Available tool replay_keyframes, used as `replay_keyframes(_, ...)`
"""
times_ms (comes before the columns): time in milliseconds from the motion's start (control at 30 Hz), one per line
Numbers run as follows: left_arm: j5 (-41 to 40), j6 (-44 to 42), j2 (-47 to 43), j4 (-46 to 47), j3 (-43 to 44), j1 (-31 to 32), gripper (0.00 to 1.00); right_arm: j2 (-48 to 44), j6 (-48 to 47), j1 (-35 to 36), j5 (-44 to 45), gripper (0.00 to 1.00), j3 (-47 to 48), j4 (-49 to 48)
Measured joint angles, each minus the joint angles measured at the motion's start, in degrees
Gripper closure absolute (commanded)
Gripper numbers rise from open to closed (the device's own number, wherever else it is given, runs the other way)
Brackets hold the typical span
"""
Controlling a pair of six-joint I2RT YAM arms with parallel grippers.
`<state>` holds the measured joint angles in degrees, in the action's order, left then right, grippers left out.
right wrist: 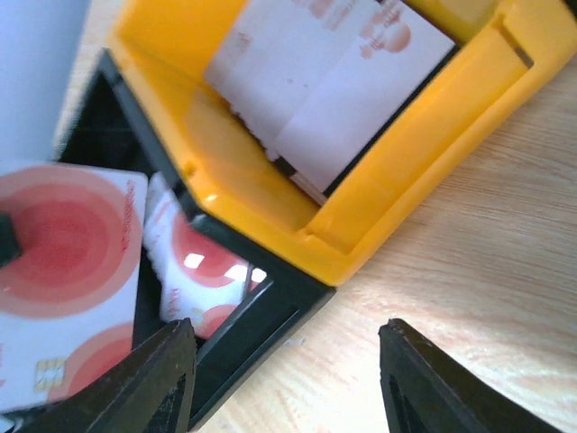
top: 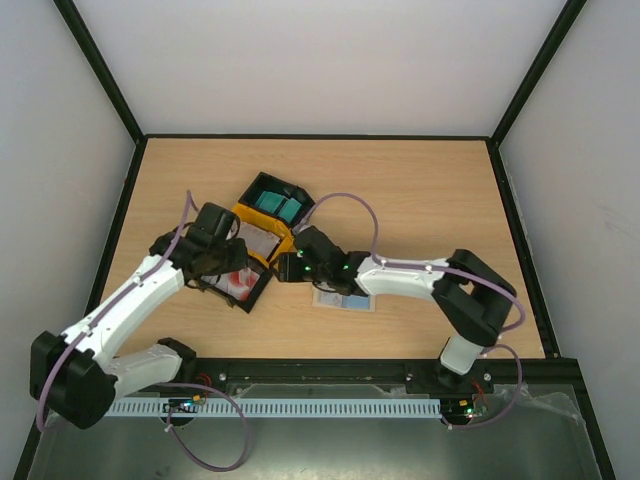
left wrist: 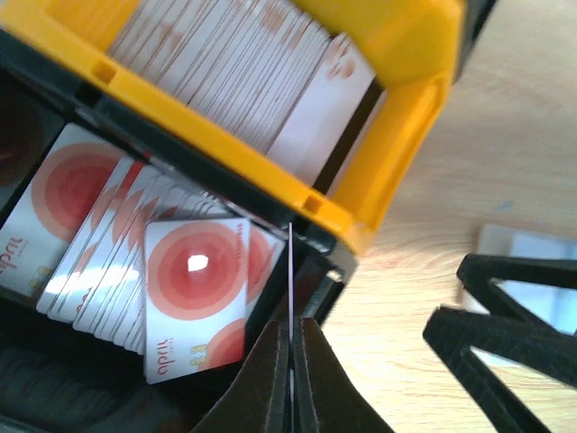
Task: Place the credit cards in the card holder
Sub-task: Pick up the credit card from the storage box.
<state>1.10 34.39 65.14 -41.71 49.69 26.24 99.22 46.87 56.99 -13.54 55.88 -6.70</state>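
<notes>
One credit card is sitting edge-on in the tightly closed left gripper over the black bin in the left wrist view; the right wrist is showing its red-ringed face and the right gripper gaping, empty.

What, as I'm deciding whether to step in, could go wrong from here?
1. The left gripper pinches a card edge-on right at the black bin corner. Lifted, it may catch on the wall or slip from so thin a grip.
2. The right gripper hangs open close by, and the two could bump.
</notes>
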Motion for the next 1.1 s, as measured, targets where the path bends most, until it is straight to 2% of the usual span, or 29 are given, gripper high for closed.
replay_keyframes(200,6.47,2.64,-5.90,2.12,1.81,-0.02,0.97,-11.89,2.23,-1.20,-4.44,0.28,-6.88,-4.81)
replay_keyframes(333,14.51,7.04,-8.28,7.54,2.67,0.00,0.97,-19.85,5.18,-2.32,-7.91,0.27,-11.89,-10.47)
replay_keyframes(467,24.59,12.87,-10.36,16.98,2.64,0.15,0.97,-25.62,7.76,-3.37,-8.68,0.39,-13.53,-11.72)
replay_keyframes(567,30.34,17.22,-10.97,24.11,2.10,0.81,0.97,-29.62,9.27,-4.61,-9.09,0.61,-13.64,-11.91)
replay_keyframes(633,32.83,19.30,-11.19,27.28,1.31,1.27,0.97,-32.13,10.21,-5.07,-9.07,0.69,-13.68,-12.04)
replay_keyframes(800,36.13,22.27,-12.31,31.08,-0.87,2.47,0.97,-36.52,12.52,-5.40,-10.36,0.72,-16.26,-14.25)
replay_keyframes(1000,36.68,23.78,-13.75,32.28,-2.64,4.04,0.97,-37.05,14.97,-5.40,-14.69,0.92,-18.53,-17.20)
replay_keyframes(1067,36.30,23.96,-14.21,32.39,-3.04,4.13,0.92,-37.07,15.78,-5.60,-15.23,0.98,-18.82,-17.86)
replay_keyframes(1100,36.00,23.93,-14.36,32.35,-3.21,4.13,0.84,-37.18,16.02,-5.64,-15.32,0.98,-18.93,-18.10)
